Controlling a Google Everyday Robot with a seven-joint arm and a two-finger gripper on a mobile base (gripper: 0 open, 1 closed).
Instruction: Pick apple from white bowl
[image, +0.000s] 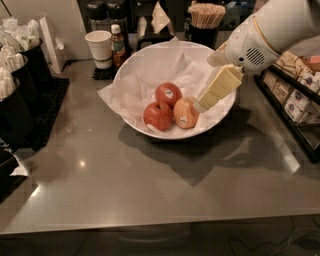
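The gripper (201, 105) hangs inside the bowl (170, 134), just beside the apple (186, 113), near two red apples (158, 116).

Pale yellow-orange apple (186, 113), two red apples (168, 94) (158, 115), white bowl (170, 134), cream-yellow claw (201, 105) over its right side.

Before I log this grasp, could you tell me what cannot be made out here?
- Camera view: whether the gripper, above the right side of the white bowl, touches the apple; its tip meets the apple's outline.
- Text on the apple's sticker: too small.
- The arm: cut off by the top-right edge.
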